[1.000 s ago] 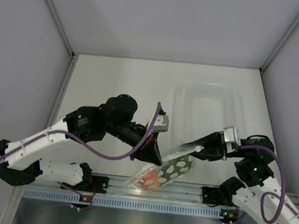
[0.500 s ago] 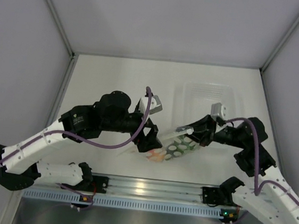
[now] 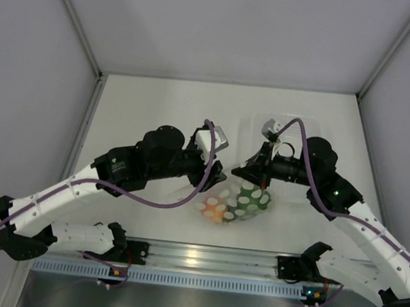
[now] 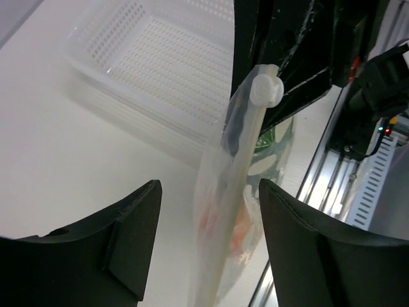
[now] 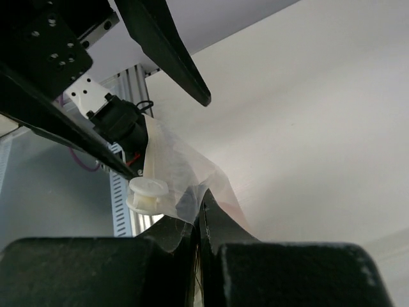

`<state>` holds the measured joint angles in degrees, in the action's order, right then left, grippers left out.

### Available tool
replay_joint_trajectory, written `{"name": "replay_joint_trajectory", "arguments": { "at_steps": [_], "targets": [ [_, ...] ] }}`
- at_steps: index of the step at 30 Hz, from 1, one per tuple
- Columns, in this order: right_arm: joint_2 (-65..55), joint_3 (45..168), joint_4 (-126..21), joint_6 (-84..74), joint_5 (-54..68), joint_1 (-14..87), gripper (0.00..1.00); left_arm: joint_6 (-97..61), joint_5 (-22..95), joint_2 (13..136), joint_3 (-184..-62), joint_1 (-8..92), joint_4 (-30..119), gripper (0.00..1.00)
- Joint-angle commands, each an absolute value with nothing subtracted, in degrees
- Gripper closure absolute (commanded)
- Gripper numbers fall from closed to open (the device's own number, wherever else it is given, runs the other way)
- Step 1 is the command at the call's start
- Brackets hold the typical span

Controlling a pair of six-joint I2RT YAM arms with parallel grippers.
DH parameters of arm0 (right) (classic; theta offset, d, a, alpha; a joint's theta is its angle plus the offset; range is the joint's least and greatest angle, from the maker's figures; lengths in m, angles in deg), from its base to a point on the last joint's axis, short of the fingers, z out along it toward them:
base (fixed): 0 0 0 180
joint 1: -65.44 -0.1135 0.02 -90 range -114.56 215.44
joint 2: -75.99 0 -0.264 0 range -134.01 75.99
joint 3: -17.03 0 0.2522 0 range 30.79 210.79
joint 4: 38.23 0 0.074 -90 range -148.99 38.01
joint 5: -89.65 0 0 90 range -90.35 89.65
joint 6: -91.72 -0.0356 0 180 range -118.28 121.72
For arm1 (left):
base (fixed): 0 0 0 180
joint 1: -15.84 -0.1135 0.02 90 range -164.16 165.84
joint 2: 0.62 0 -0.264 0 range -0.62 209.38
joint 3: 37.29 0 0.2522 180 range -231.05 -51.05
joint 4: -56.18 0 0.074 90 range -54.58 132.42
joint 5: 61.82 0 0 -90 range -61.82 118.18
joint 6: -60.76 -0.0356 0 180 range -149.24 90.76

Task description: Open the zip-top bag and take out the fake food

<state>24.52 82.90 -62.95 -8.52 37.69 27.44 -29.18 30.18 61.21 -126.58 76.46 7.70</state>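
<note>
Top external view: the left gripper sits just left of the zip-top bag, its jaws spread wide. In the left wrist view the bag's top edge runs up between the two open fingers, gripped by neither. The fake food shows orange and red low inside the bag. The right gripper holds the bag's upper edge, jaws pinched tight on the plastic next to the white slider. The clear tray lies behind it on the table.
</note>
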Motion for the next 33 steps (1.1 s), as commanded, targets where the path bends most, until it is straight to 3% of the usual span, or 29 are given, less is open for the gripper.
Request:
{"name": "replay_joint_trajectory", "arguments": {
  "at_steps": [1,6,8,9,13,17,23,26,28,33],
  "targets": [
    [23.8,88.3,-63.3,-11.3,36.6,26.0,1.00,-33.0,27.3,64.1,-128.0,76.5,12.4,0.33],
    [22.7,89.5,-64.6,-12.2,36.4,25.5,1.00,-35.0,31.6,64.8,-128.7,76.5,12.3,0.55],
    [23.0,89.1,-64.4,-12.1,36.7,25.6,1.00,-35.0,30.3,64.3,-128.2,76.5,12.4,0.68],
    [23.2,88.9,-64.2,-11.9,36.9,25.6,1.00,-35.0,30.1,64.1,-128.0,76.5,12.4,0.82],
    [24.5,86.8,-62.6,-11.1,37.3,25.5,1.00,-34.1,30.3,63.9,-128.3,76.5,12.3,1.00],
    [26.1,85.2,-61.6,-8.5,41.2,25.6,1.00,-34.2,34.8,64.2,-127.9,76.5,12.2,1.00],
    [32.8,83.3,-61.4,-2.0,42.4,25.6,0.83,-35.6,47.5,63.2,-127.3,76.5,11.6,1.00],
    [34.4,84.4,-63.4,-0.1,43.6,25.6,0.80,-35.5,51.6,63.2,-127.6,76.5,11.0,1.00],
    [34.8,84.9,-65.1,0.8,44.8,25.6,0.80,-35.4,53.0,63.5,-128.1,76.5,10.5,1.00],
    [35.3,86.1,-67.8,1.2,45.6,25.6,0.92,-35.4,53.7,64.6,-128.7,76.5,9.4,1.00]
  ]
}}
